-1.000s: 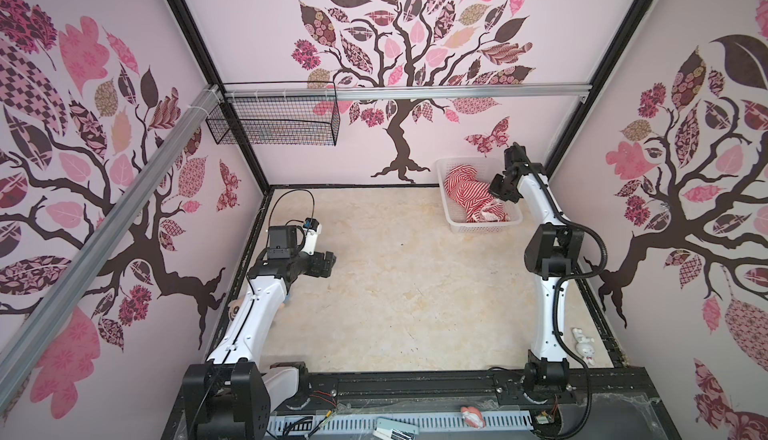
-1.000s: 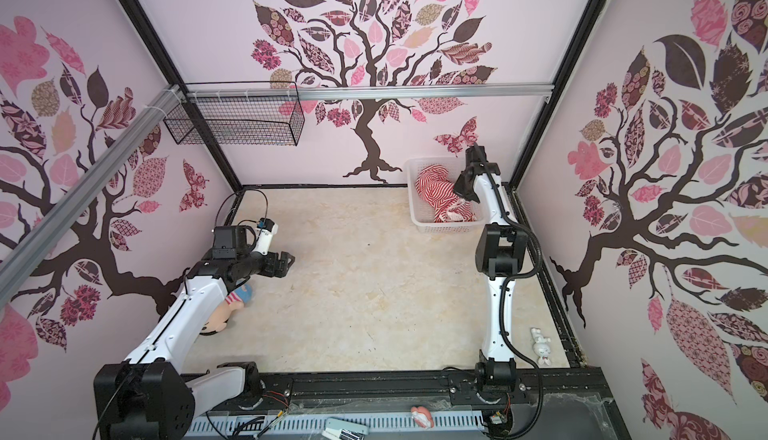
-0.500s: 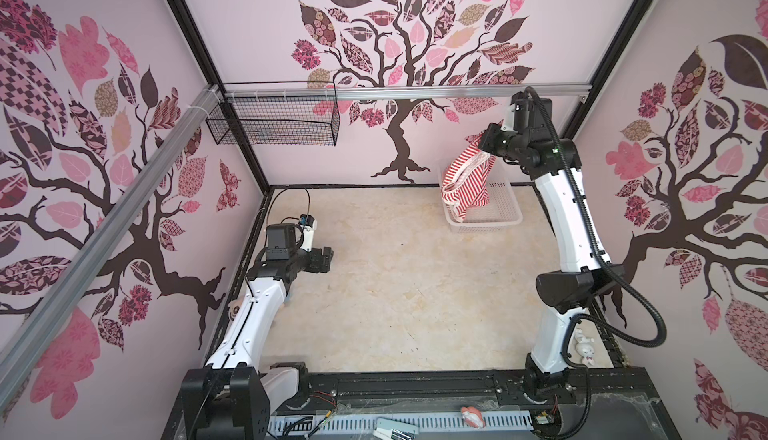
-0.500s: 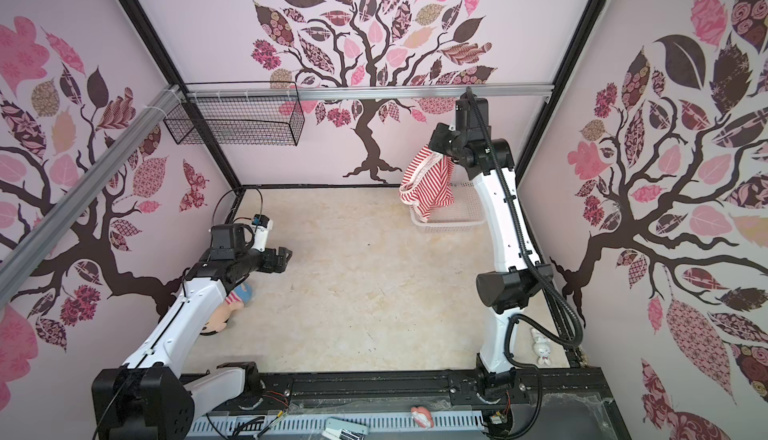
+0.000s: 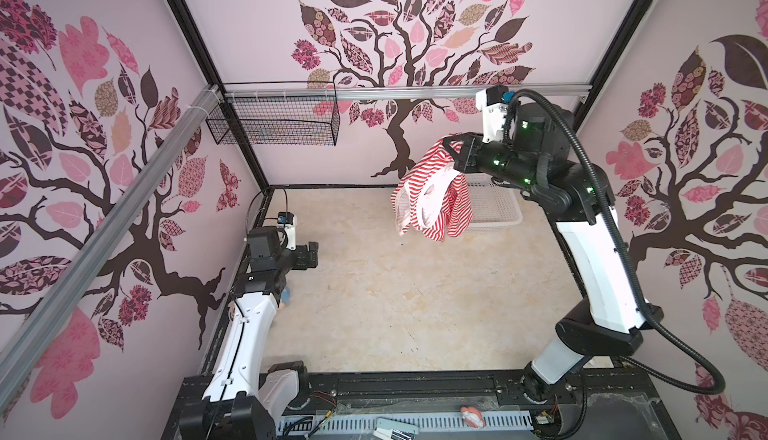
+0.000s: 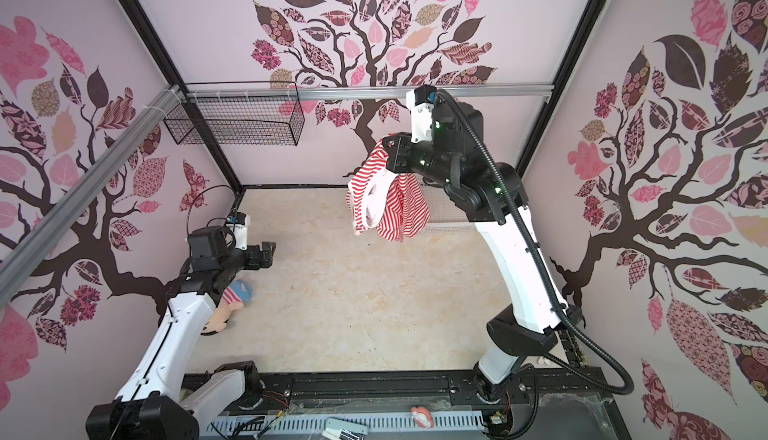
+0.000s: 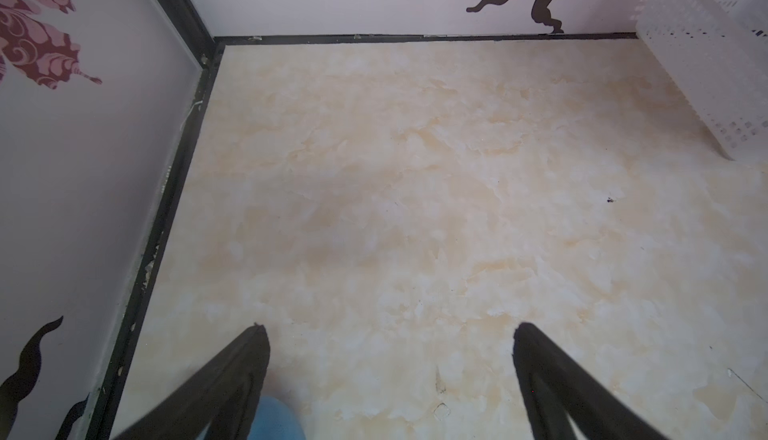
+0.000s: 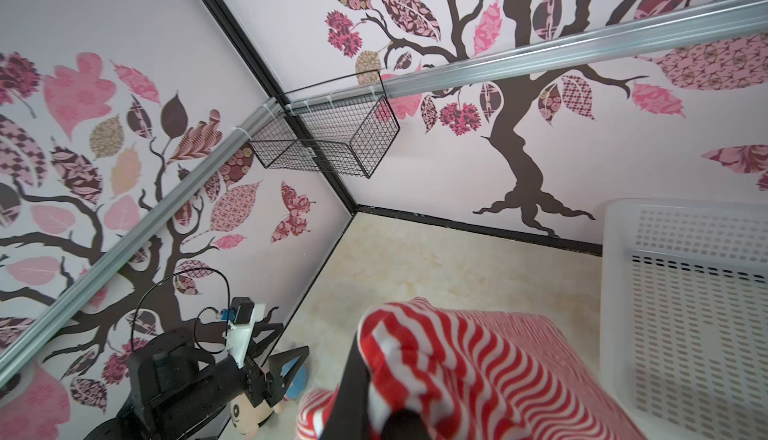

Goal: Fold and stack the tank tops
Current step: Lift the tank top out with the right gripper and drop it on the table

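Right now right claw (image 5: pixel 451 142) pinched shut on tank top (image 5: pixel 432 192), holding it high at far right, clear of white basket (image 5: pixel 498 209) behind it; garment hangs bunched, hem off desk (image 5: pixel 395 292), likely lifted so it can drop open for spreading. Left claw (image 5: pixel 312 255) wide open, empty, low by left wall, probably waiting to catch hanging edge. Middle of desk bare: good room for laying flat. Plush doll (image 6: pixel 226 309) under left arm, near left edge, well apart.
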Controlling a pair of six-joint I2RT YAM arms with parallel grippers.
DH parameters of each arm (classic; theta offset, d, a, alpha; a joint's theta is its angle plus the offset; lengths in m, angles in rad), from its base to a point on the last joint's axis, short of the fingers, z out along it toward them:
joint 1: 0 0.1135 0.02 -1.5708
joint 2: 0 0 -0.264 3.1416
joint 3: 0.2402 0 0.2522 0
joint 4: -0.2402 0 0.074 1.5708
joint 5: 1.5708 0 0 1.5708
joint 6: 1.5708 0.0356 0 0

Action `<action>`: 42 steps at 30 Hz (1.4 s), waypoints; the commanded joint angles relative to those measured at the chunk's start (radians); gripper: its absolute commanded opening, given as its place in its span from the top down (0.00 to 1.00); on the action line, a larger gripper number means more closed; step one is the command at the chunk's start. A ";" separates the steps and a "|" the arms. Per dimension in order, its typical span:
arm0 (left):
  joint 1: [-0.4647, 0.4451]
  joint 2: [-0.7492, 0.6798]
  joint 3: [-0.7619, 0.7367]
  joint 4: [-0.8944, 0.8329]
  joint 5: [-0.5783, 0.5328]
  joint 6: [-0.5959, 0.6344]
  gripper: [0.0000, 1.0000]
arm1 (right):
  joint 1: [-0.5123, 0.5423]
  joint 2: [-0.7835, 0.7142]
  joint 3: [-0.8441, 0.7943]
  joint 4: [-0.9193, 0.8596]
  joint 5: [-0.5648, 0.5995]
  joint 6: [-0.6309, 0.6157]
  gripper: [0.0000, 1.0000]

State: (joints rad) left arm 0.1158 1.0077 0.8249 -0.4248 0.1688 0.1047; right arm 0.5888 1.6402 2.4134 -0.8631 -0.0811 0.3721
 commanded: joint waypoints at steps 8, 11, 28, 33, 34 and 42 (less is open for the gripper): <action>0.008 -0.048 -0.040 0.037 0.011 0.003 0.04 | 0.091 -0.102 -0.271 0.183 -0.238 0.162 1.00; 0.008 -0.043 -0.048 0.038 0.010 0.006 0.04 | 0.091 -0.091 -0.447 0.256 -0.241 0.210 1.00; -0.122 0.104 -0.034 -0.057 0.165 0.120 0.03 | -0.089 0.911 0.302 0.215 -0.184 0.267 0.63; -0.199 0.101 -0.035 -0.083 0.228 0.155 0.03 | -0.138 0.895 0.289 0.189 -0.164 0.271 0.00; -0.224 0.103 -0.029 -0.092 0.232 0.169 0.03 | -0.133 0.817 0.178 0.221 -0.162 0.253 0.00; -0.488 0.177 -0.030 -0.071 0.115 0.208 0.03 | -0.103 0.423 -0.399 0.279 0.047 0.145 0.00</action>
State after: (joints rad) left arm -0.3229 1.1603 0.7815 -0.5030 0.3206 0.2840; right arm 0.4843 2.1605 2.0605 -0.5865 -0.1276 0.5655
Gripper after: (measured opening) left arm 0.969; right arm 0.997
